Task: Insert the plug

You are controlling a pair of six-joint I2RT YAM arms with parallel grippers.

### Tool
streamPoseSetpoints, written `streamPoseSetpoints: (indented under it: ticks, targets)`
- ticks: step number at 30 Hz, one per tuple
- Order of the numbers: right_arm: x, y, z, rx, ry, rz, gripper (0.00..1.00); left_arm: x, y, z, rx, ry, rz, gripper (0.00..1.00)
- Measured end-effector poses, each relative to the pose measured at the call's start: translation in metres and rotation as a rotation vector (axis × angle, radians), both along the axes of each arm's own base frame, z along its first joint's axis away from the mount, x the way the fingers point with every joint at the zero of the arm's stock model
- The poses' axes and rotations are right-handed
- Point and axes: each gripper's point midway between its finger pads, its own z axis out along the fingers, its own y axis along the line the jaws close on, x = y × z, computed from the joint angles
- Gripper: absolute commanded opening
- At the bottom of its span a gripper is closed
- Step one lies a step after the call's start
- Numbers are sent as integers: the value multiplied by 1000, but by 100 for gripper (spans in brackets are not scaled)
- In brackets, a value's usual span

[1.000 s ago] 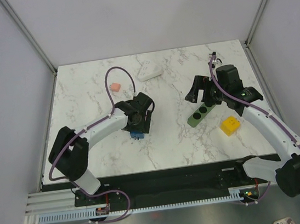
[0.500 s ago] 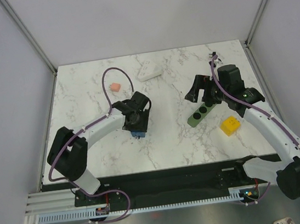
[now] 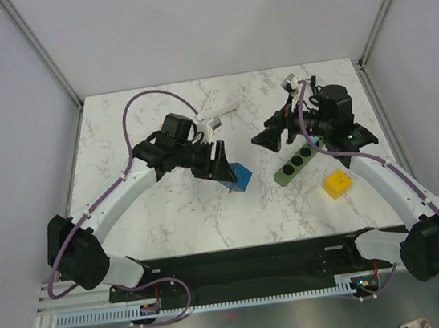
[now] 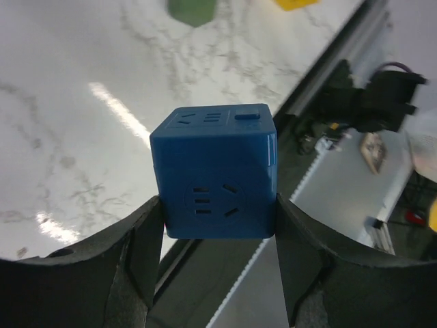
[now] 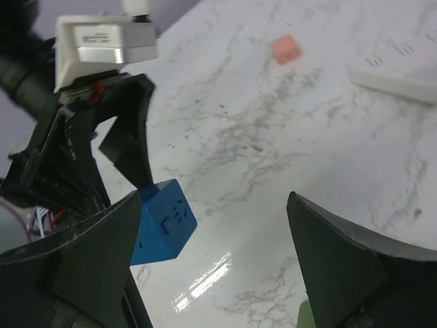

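The plug [image 3: 242, 178] is a bright-blue cube with socket slots on its faces. My left gripper [image 3: 230, 172] is shut on it and holds it above the table, left of the green power strip [image 3: 295, 164]. In the left wrist view the plug [image 4: 215, 171] sits squeezed between both fingers [image 4: 147, 236]. My right gripper [image 3: 269, 137] is open and empty, above the table just left of the strip's far end. The right wrist view shows the plug [image 5: 160, 222] hanging from the left gripper [image 5: 126, 147], with the right gripper [image 5: 218, 232] wide open around that view.
A yellow block [image 3: 336, 184] lies right of the strip. A small pink block [image 5: 285, 49] and a white flat piece [image 5: 392, 85] lie at the far side of the marble table [image 3: 154, 221]. The white piece [image 3: 221, 113] sits beside the left arm. Cables loop over both arms.
My left arm has lifted the plug off the table and swung it right, toward the strip. My right gripper has moved left and up, away from the strip's end.
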Motion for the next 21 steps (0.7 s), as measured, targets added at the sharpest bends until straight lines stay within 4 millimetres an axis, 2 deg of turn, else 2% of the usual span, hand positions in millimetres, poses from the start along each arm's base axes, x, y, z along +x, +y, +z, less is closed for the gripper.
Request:
streamPoseSetpoints:
  ticks: [4,8,14,17,21]
  targets:
    - [-36,22,27,4,-224,338,96,-21,-14,36,-201,42,-142,2]
    - [-71,26,47,19,-411,555,97,-42,-19,60,-347,102,-279,2]
    - [-117,23,71,43,-616,734,97,-70,-18,86,-494,164,-446,2]
    - [-131,21,72,51,-647,785,97,-72,-20,96,-535,172,-494,2]
    - [-139,20,67,60,-631,816,98,-66,-26,109,-575,159,-539,2]
